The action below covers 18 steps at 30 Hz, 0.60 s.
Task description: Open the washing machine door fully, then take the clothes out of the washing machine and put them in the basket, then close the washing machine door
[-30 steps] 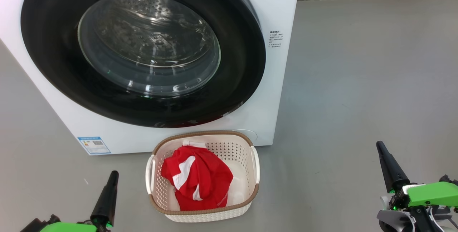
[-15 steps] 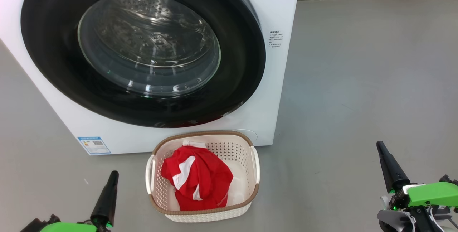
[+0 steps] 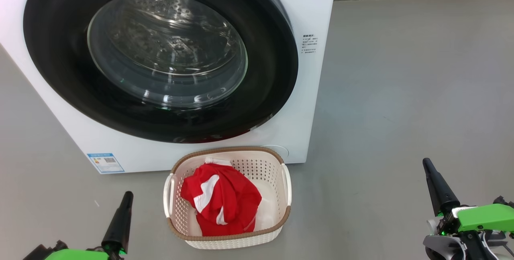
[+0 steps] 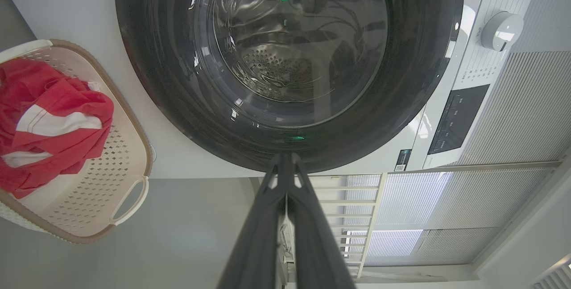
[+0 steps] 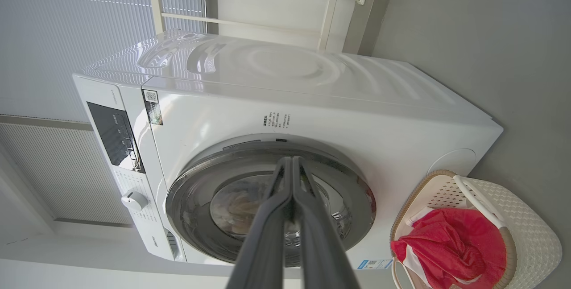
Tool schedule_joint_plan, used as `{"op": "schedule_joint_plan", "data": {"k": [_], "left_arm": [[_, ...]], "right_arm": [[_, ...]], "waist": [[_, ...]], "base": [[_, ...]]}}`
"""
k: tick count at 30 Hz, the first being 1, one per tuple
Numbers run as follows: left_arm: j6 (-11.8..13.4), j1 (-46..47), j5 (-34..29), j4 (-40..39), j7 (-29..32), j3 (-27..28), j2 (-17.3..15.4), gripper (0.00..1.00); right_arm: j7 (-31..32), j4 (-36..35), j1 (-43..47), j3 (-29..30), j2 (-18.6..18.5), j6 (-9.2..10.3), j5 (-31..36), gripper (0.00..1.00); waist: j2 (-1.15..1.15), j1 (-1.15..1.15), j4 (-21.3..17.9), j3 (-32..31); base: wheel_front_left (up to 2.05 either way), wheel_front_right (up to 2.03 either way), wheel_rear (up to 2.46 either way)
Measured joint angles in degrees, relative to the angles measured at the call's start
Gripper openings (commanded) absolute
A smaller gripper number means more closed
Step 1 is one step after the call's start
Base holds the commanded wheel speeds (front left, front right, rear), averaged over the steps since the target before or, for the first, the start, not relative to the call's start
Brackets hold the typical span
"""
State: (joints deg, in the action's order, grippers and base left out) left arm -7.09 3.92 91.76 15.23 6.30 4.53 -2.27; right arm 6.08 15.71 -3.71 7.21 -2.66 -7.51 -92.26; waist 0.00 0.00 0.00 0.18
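We see the door (image 3: 265, 91) closed at upper left, clothes (image 3: 221, 200) in the basket (image 3: 225, 149) lower centre; left tool (image 3: 127, 195) and right tool (image 3: 426, 163) pinched together, holding nothing.

I had the washing machine (image 3: 313, 11) at back left, its door (image 3: 261, 103) flat against the front. The basket (image 3: 237, 242) stood on the floor (image 3: 401, 91) just in front of the machine, below the door's lower edge, near but apart. The clothes (image 3: 225, 200) lay in it, twd its left side. My left gripper (image 3: 128, 193) was left of the basket, my right gripper (image 3: 425, 161) well off to its right.
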Motion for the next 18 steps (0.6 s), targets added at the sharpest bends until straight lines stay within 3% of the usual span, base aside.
{"op": "schedule_joint_plan", "data": {"k": [18], "left_arm": [[0.0, 0.01, 0.0, 0.0, 0.0, 0.0, 0.0, 0.0]], "right_arm": [[0.05, 0.0, -0.01, 0.05, 0.03, 0.04, 0.01, 0.0]], "waist": [[0.0, 0.0, 0.0, 0.0]], "base": [[0.0, 0.0, 0.0]]}}
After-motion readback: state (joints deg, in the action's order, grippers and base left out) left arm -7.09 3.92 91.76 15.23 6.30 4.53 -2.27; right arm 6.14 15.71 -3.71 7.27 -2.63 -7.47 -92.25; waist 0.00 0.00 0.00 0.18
